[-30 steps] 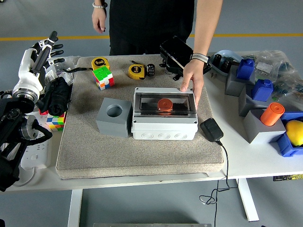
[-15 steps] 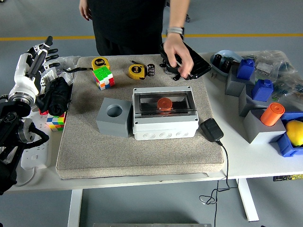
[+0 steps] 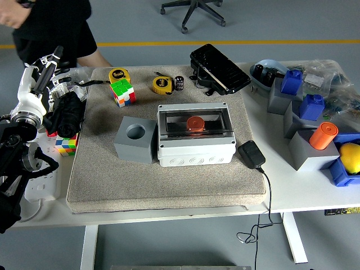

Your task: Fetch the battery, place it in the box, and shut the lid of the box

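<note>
I see the white box point(image 3: 195, 138) in the middle of the mat point(image 3: 163, 180), its clear lid down. An orange round battery point(image 3: 195, 124) sits inside, blurry through the lid. My left hand point(image 3: 39, 76) is at the left edge, fingers spread, holding nothing.

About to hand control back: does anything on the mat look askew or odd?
Nothing spilled or damaged. The white box sits square with its clear lid down and an orange cylinder showing inside. The left hand is off the mat.

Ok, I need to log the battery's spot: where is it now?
In the head view the orange battery sits inside the white box at mat centre, under its clear lid, right of the grey block.
</note>
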Controlling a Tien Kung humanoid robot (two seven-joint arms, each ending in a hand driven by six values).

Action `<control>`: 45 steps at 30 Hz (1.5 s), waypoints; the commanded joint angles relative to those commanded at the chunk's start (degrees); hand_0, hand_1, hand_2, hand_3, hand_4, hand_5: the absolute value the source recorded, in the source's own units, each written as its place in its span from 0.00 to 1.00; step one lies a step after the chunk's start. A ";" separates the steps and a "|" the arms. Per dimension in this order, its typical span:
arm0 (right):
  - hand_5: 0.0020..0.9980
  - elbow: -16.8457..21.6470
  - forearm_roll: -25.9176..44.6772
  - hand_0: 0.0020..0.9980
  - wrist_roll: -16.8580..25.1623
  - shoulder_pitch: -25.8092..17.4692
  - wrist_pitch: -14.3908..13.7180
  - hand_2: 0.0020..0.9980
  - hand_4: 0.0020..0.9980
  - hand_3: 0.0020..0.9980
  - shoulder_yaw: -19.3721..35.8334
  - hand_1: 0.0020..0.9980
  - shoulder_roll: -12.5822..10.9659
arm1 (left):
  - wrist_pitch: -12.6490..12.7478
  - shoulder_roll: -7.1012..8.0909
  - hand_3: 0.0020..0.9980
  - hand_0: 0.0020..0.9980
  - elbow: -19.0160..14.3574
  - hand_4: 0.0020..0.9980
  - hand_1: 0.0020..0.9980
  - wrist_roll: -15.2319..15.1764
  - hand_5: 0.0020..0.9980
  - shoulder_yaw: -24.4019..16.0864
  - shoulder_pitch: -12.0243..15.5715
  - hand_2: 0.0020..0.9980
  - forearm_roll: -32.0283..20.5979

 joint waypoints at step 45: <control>0.48 0.09 0.19 0.57 -0.21 0.92 -0.13 0.67 0.95 0.58 -0.13 0.64 -0.04 | -0.85 0.67 0.68 0.51 -0.56 1.00 0.66 0.54 0.65 -1.68 -0.04 0.64 0.28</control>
